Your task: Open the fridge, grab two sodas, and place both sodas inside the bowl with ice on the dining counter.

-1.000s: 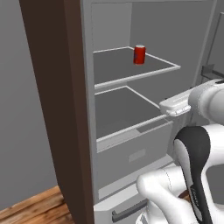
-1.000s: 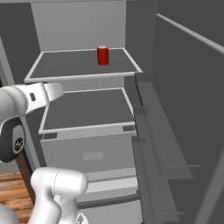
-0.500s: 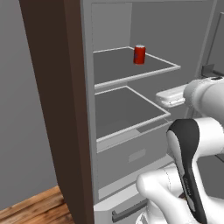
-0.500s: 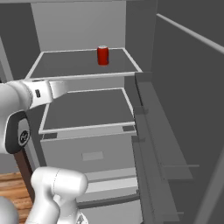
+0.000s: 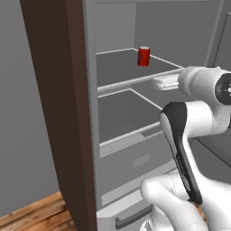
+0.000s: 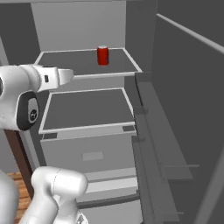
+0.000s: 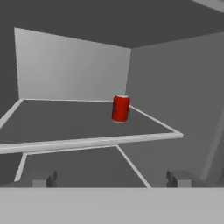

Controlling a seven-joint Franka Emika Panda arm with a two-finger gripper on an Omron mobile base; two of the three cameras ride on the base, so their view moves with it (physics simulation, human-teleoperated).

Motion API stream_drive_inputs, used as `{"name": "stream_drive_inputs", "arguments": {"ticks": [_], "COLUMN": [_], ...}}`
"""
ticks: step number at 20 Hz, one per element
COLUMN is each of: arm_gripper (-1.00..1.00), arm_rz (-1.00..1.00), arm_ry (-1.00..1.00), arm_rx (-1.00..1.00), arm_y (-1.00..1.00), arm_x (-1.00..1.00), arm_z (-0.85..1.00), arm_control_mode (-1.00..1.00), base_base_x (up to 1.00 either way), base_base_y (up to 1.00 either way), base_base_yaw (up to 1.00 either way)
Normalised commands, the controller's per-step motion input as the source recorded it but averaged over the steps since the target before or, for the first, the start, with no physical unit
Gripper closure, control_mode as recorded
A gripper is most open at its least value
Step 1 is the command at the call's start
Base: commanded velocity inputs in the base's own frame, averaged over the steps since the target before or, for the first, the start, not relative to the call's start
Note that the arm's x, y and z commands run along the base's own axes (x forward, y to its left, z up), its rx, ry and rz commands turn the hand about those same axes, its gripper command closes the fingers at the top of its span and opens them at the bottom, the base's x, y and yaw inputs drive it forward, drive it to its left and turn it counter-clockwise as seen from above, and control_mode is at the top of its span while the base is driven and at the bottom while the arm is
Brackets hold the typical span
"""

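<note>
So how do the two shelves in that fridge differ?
The upper shelf carries a red can standing upright right of its middle; the lower shelf carries nothing. The upper shelf sits at about the level of the open gripper; the lower shelf lies below it. Both are flat, grey and pale-edged.

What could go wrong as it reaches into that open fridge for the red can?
The red can stands alone, upright, about midway back on the upper shelf; a finger of the open gripper clipping it could tip it or push it further back. The gripper sits near the shelf's front edge, so reaching in too low might knock the shelf. The open fridge door stands close on the right, leaving the arm little room to swing.
</note>
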Motion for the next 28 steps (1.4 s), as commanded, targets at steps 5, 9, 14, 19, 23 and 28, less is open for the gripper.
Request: {"name": "stream_drive_inputs", "arguments": {"ticks": [5,9,14,19,23,28], "arm_gripper": [-1.0,-1.0,-1.0,-1.0,-1.0,-1.0], "arm_rz": [-0.01,0.0,0.0,0.0,0.0,0.0], "arm_ry": [0.05,0.19,0.12,0.02,0.0,-0.07], "arm_rx": [0.04,0.05,0.06,0.03,0.0,-0.07], "arm_y": [-0.07,-0.12,-0.21,-0.21,-0.06,0.0], "arm_x": [0.74,0.85,0.66,0.49,0.41,0.41], "arm_z": [0.04,0.02,0.13,0.16,0.04,0.0], "arm_control_mode": [-1.0,-1.0,-1.0,-1.0,-1.0,-1.0], "base_base_x": [0.0,0.0,0.0,0.0,0.0,0.0], "base_base_y": [0.0,0.0,0.0,0.0,0.0,0.0], "base_base_yaw": [0.0,0.0,0.0,0.0,0.0,0.0]}}
